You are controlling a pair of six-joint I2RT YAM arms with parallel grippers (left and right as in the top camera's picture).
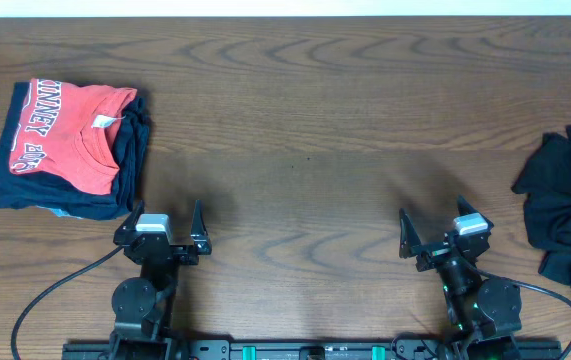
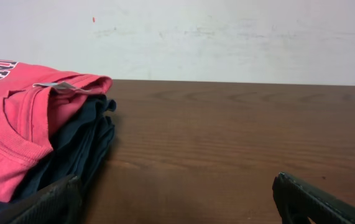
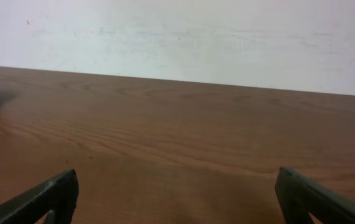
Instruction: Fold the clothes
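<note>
Overhead: L gripper (image 1: 168, 215) and R gripper (image 1: 433, 222) both spread wide and empty, sitting at near edge of table (image 1: 305, 120). Prob. a ready pose, nothing grabbed yet. Task item, the black T-shirt (image 1: 570, 200), lies crumpled at far right, partly out of frame, apart from R gripper. Red T-shirt (image 1: 70, 135) sits on navy garments (image 1: 130, 175), folded stack at far left, looks like the done pile.
L wrist: jaws wide, stack just ahead-left.
R wrist: jaws wide, bare wood ahead, shirt not in shot.

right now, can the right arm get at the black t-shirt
Probably yes: the black T-shirt lies crumpled to the outer side of the right hand, only bare table between them, and the hand is open and empty.
</note>
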